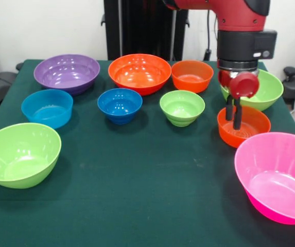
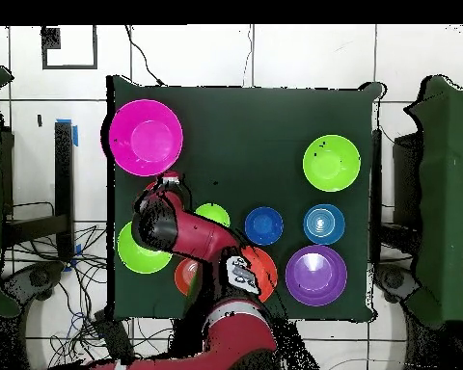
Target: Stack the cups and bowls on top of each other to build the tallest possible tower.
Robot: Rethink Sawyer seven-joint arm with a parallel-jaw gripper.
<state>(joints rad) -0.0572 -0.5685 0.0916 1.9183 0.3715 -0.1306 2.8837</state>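
Worktop: dark green cloth over the worktop (image 1: 137, 195), with a white wall and a black upright behind it at the top of your front view.
Arm: your red and black arm (image 1: 240, 25) comes down at the upper right of the front view.
Tool: the tool (image 1: 233, 123) hangs over the right side, its two dark fingers close together with only a narrow gap, tips dipped into the small orange bowl (image 1: 247, 131); you cannot tell whether they touch it, and nothing is lifted.
Back row, front view: purple bowl (image 1: 67, 72) at upper left, large orange bowl (image 1: 139, 72) at top centre, medium orange bowl (image 1: 192, 74) just right of it, and a lime green bowl (image 1: 265, 92) behind the tool at right.
Middle row, front view: light blue bowl (image 1: 47, 108) at left, dark blue footed bowl (image 1: 120, 104) in the centre, small green footed bowl (image 1: 181, 107) to its right.
Front, front view: big lime green bowl (image 1: 21, 154) at lower left, big pink bowl (image 1: 278, 175) at lower right, just below the small orange bowl.
Stacking: every bowl you see stands alone, mouth up, none inside another.
Overhead view: pink bowl at upper left, big lime green bowl at right; the arm covers much of the lower left.
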